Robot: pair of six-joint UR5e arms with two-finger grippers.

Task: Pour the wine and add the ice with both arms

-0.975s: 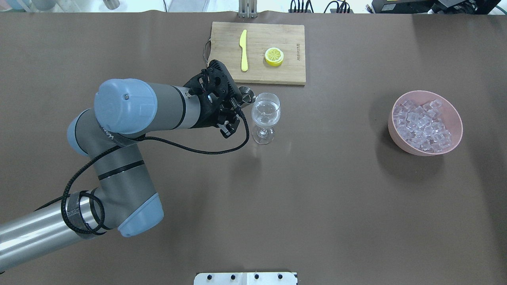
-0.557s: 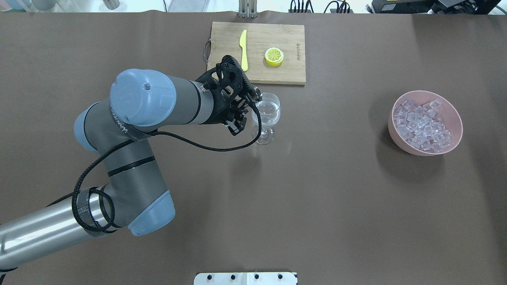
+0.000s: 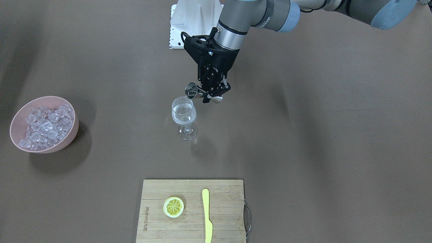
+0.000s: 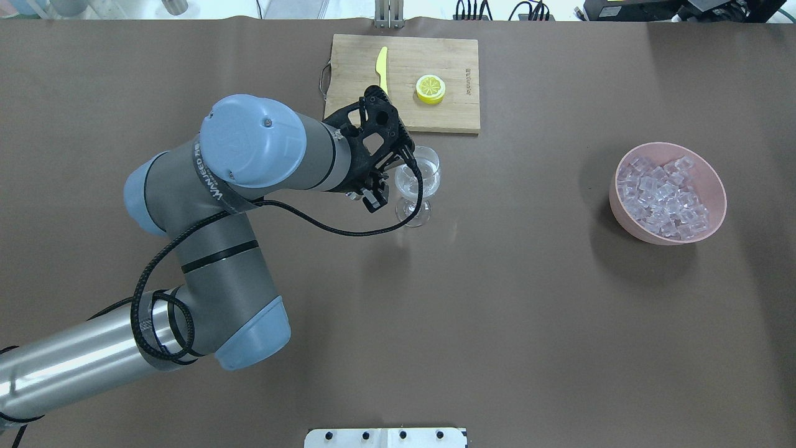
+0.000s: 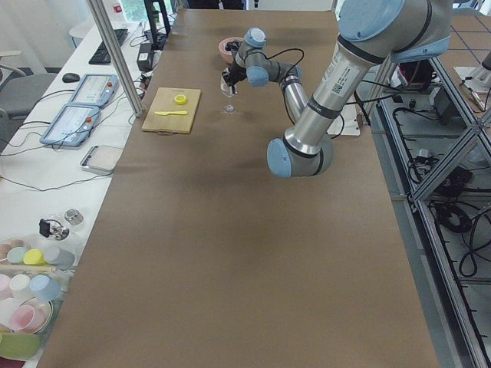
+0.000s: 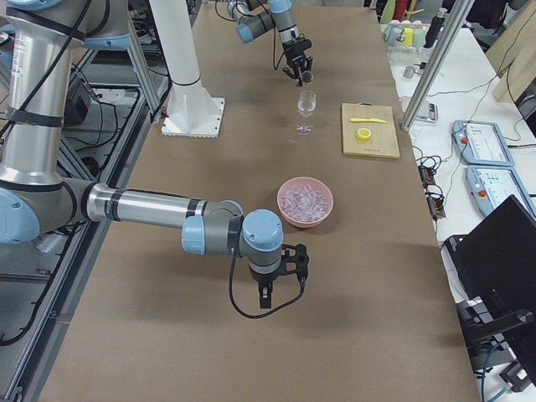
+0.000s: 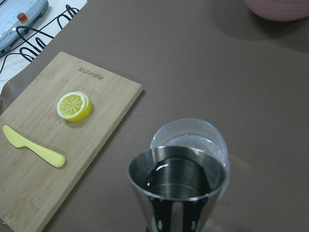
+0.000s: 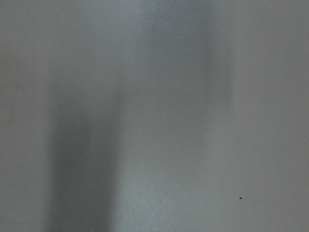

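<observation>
My left gripper [image 3: 212, 95] is shut on a steel jigger [image 3: 191, 91] and holds it tipped sideways, mouth toward the rim of the clear stemmed glass [image 3: 184, 116]. The glass stands upright on the table with some clear liquid in it [image 4: 418, 180]. In the left wrist view the jigger [image 7: 177, 186] sits just in front of the glass rim [image 7: 190, 128]. The ice [image 4: 665, 196] is heaped in a pink bowl [image 4: 721, 193] far to the right. My right gripper [image 6: 272, 280] shows only in the exterior right view, low over the table near the bowl; I cannot tell if it is open.
A wooden cutting board [image 4: 448, 93] with a yellow knife [image 4: 380, 62] and a lemon slice [image 4: 430, 88] lies just behind the glass. The white base block [image 3: 192, 20] is at the robot's side. The right wrist view shows only a blurred grey surface.
My left gripper has turned a little in place by the glass. The jigger, earlier beside the glass, is now tipped at its rim and hidden under the wrist in the overhead view.
</observation>
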